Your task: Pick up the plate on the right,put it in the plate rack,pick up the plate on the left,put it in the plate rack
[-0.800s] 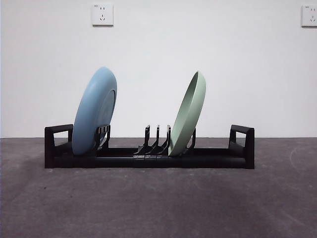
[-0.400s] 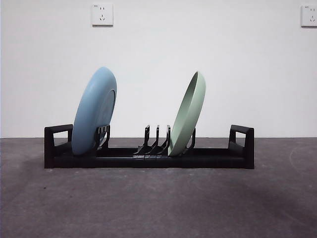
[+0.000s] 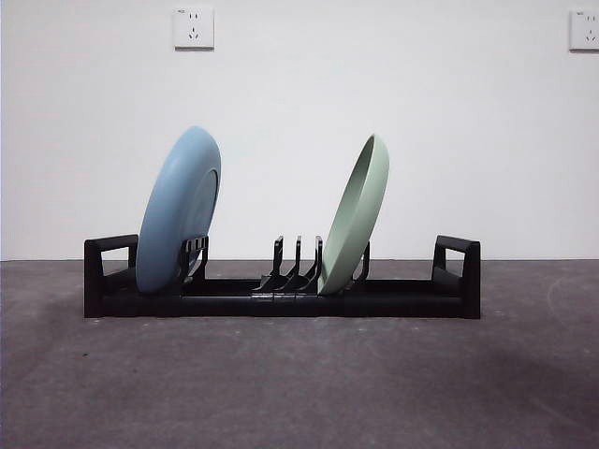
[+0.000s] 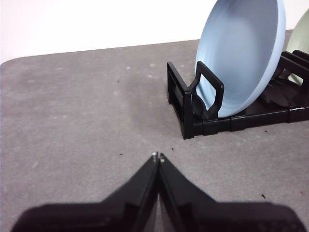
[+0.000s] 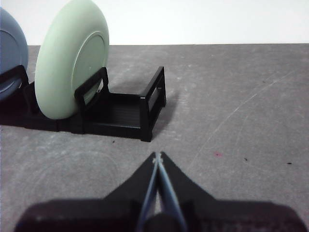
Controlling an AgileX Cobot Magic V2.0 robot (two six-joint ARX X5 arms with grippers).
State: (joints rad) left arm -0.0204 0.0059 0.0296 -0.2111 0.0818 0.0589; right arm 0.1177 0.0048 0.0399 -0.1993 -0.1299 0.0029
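Note:
The black plate rack [image 3: 281, 297] stands across the grey table, a square looped handle at each end. A blue plate [image 3: 180, 208] leans on edge in its left prongs, also visible as the blue plate [image 4: 241, 53] in the left wrist view. A green plate [image 3: 356, 213] stands tilted between prongs right of the middle, seen again as the green plate [image 5: 70, 63] in the right wrist view. My left gripper [image 4: 158, 156] is shut and empty, off the rack's left end [image 4: 193, 104]. My right gripper [image 5: 157, 155] is shut and empty, off the rack's right end [image 5: 149, 104]. Neither arm shows in the front view.
Several free prongs [image 3: 298, 264] rise between the two plates. Behind the table is a white wall with two sockets [image 3: 193, 27]. The table's rounded corner [image 4: 12, 62] lies beyond the left gripper.

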